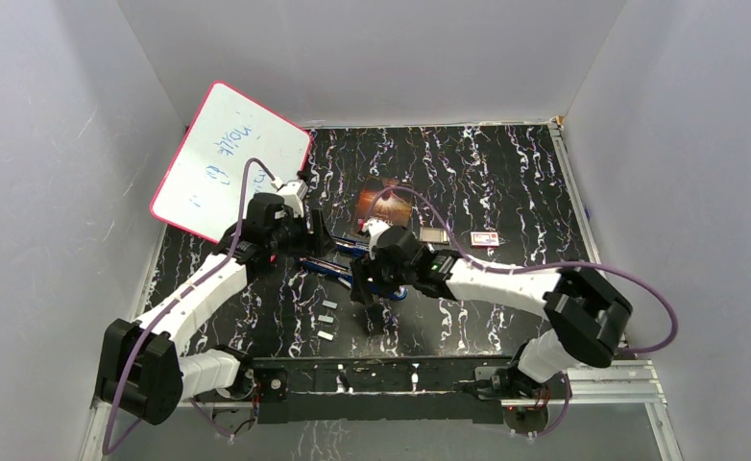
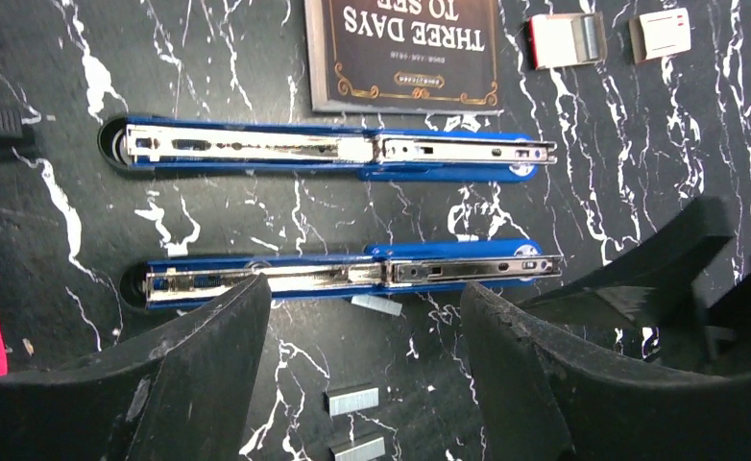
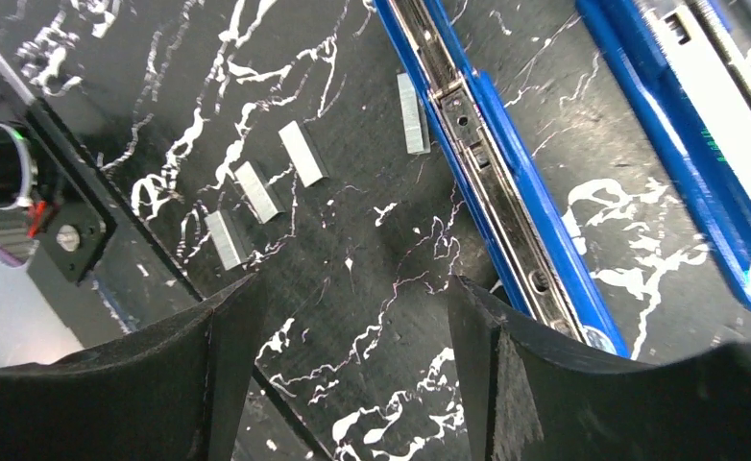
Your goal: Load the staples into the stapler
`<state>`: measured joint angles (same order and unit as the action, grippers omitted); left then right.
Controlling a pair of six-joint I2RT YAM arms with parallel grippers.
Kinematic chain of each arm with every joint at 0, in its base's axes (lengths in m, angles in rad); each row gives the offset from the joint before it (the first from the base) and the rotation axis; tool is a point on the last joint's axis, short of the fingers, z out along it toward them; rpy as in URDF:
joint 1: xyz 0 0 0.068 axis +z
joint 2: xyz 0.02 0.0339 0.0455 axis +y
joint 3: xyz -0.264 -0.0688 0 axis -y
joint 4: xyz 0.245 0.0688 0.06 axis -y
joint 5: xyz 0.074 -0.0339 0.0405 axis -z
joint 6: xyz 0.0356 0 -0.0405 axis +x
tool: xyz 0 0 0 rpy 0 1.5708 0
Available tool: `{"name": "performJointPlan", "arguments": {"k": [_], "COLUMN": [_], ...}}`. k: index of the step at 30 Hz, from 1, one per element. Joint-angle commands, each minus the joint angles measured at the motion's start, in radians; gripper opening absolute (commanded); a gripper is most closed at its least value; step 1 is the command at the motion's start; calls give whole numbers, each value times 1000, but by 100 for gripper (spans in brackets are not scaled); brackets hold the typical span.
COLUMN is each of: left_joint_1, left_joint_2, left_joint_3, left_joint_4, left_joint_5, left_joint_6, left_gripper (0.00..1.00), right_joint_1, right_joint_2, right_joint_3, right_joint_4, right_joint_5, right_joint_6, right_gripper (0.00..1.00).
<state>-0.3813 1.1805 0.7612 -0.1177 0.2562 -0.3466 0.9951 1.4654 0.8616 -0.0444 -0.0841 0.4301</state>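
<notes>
Stapler [image 2: 218, 280] beneath spread left gripper [image 2: 362, 288]

Whiteboard [image 1: 230, 158], booklet [image 1: 376, 202] and small red-and-white box [image 1: 485, 237] rest on marbled table [image 1: 516, 173]

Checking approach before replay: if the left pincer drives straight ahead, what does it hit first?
Probably the loose staple strip in line with the left pincer, beside the nearer open stapler; depth is unclear, so possibly the stapler itself.
</notes>
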Motion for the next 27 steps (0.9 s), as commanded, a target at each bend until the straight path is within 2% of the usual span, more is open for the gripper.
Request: {"name": "performJointPlan", "arguments": {"k": [1,21,27], "left_joint_1": [8,18,18], "left_joint_2": [-28,-92,-100], "left_joint_3": [-16,-40,-38], "left_joint_4": [-34,-23,-31], "left_joint_5": [-8,-83,-96], "left_joint_6": [-38,-23,-17], "left_gripper": [71,73,73], "right_joint_1": [34,53,55], "right_joint_2": [68,332,375], "right_joint_3": [22,91,115], "right_joint_4": [112,191,185], "right_joint_5": [50,169,203], "right_joint_6": [15,-39,-69], "right_gripper": [77,77,73]}}
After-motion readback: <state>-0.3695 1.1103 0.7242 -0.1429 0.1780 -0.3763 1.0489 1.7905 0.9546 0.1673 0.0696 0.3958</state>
